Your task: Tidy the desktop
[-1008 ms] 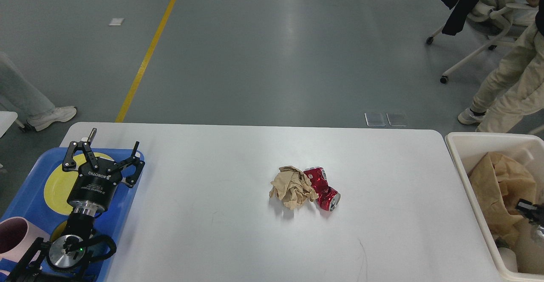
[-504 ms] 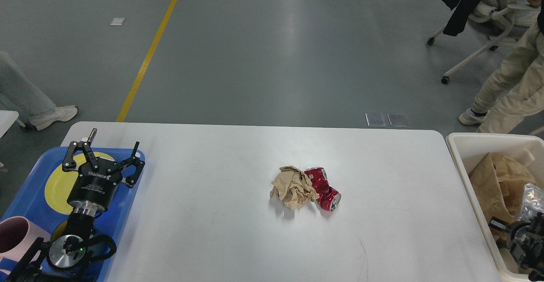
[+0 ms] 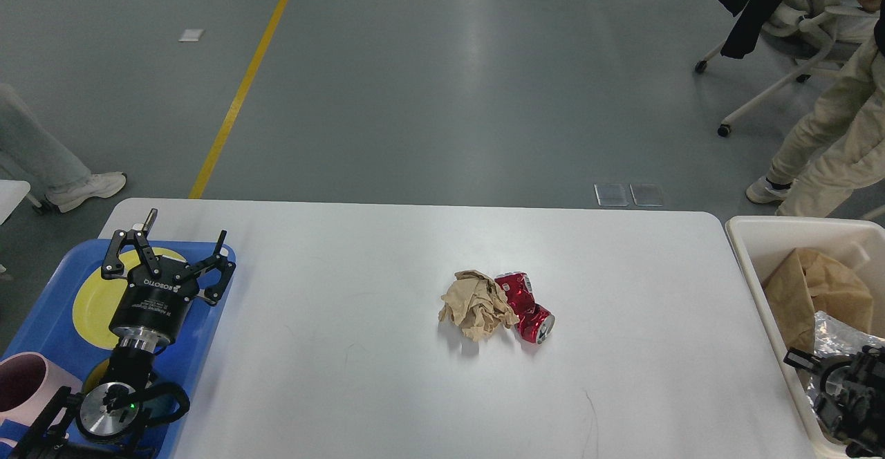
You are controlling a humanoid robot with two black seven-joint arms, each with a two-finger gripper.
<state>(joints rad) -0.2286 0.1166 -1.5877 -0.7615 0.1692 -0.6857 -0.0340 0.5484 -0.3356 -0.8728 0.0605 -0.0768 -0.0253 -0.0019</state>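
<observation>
The white desktop (image 3: 359,390) carries a crumpled brown paper ball (image 3: 476,305) and a crushed red can (image 3: 527,309), touching each other near the middle. My left gripper (image 3: 181,238) is open and empty above the blue tray (image 3: 43,321) at the left edge. My right gripper (image 3: 826,379) hangs over the cream bin (image 3: 760,238) at the right edge. It is dark and partly cut off, so its fingers cannot be told apart. A crinkled silvery wrapper (image 3: 842,332) lies in the bin just above it, beside brown paper (image 3: 812,289).
The blue tray holds a yellow plate (image 3: 93,300) and a pink mug (image 3: 24,383). On the floor beyond the table are a yellow line, an office chair (image 3: 774,79) and a person's legs (image 3: 823,141) at the right, and another person's shoe (image 3: 83,189) at the left.
My right gripper has come further into view from the right edge over the bin, moving left and down. The silvery wrapper has appeared and now lies in the bin. The left arm has not moved.
</observation>
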